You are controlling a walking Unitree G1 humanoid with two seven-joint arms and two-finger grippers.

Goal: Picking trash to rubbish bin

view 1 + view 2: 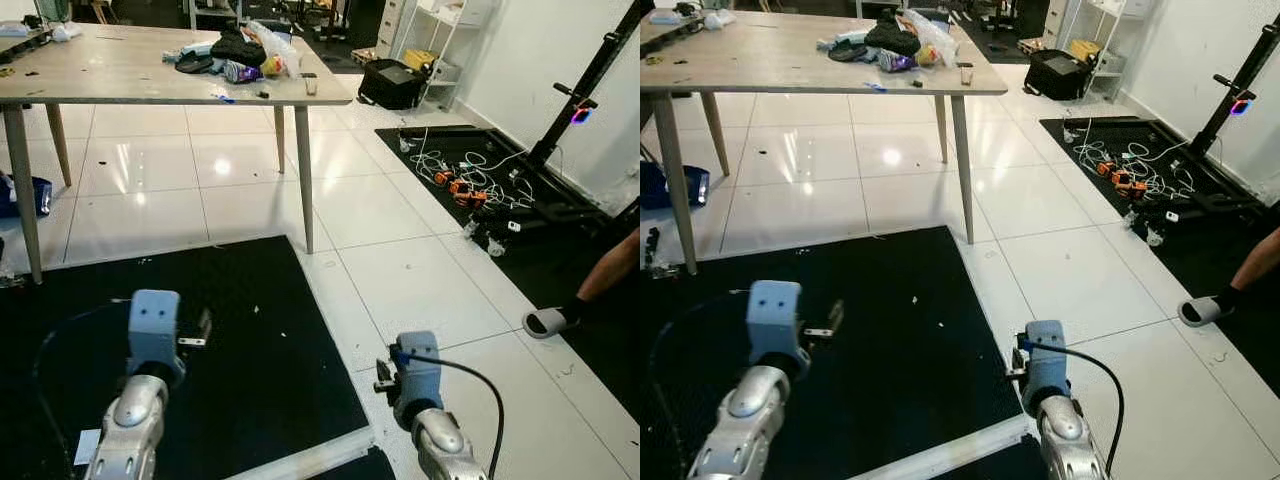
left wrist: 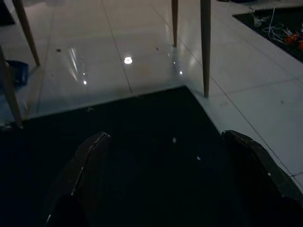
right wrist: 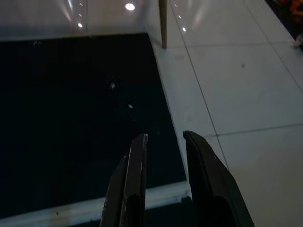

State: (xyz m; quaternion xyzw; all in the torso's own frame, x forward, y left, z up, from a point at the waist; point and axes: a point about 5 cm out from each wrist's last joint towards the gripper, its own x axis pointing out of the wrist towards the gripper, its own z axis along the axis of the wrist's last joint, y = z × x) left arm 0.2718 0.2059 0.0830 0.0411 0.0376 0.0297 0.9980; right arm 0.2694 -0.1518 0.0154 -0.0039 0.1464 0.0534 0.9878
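Since both grippers hung empty over the black floor mat [image 1: 250, 330] and the white tiles beside it, left gripper [image 2: 165, 165] spread wide and right gripper [image 3: 163, 156] nearly together, the robot needed to walk closer first. The trash pile of wrappers and bags [image 1: 245, 52] sat on the pale wooden table [image 1: 110, 70], well apart.

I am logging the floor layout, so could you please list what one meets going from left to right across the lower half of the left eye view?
Left gripper over the black mat → right gripper → white tile floor → a person's slippered foot.

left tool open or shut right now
Open. In the left wrist view the left tool has its two black fingers set far apart, with bare black mat between them and nothing held.
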